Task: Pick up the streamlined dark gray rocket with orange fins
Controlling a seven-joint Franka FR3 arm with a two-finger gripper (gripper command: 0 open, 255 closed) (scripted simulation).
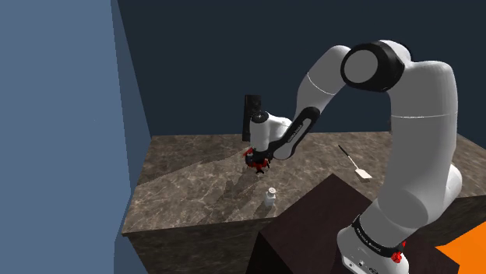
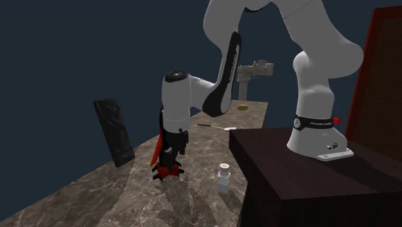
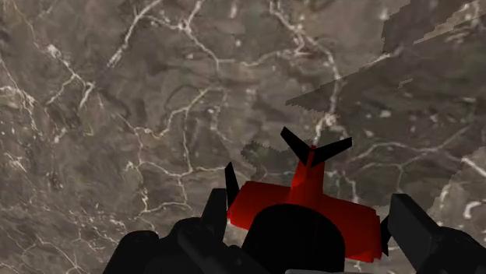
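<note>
My gripper (image 2: 172,153) points down over the marble counter (image 2: 129,193) and is open around the rocket (image 2: 167,169). The rocket is dark-bodied with red fins tipped in black. It stands nose-up between the fingers, its fins on the counter. In the shoulder view the rocket (image 1: 257,162) sits just under the white hand, near the middle of the counter (image 1: 195,187). In the wrist view its red fins (image 3: 304,194) and black body lie between the two black fingers (image 3: 411,224), with the gripper (image 3: 311,219) open around it.
A small white bottle (image 1: 271,197) (image 2: 224,177) stands near the counter's front edge, close to the dark stand (image 1: 311,226). A black slab (image 2: 114,132) leans at the back. A spatula (image 1: 354,162) lies off to the shoulder view's right. A blue wall (image 1: 62,117) borders the left.
</note>
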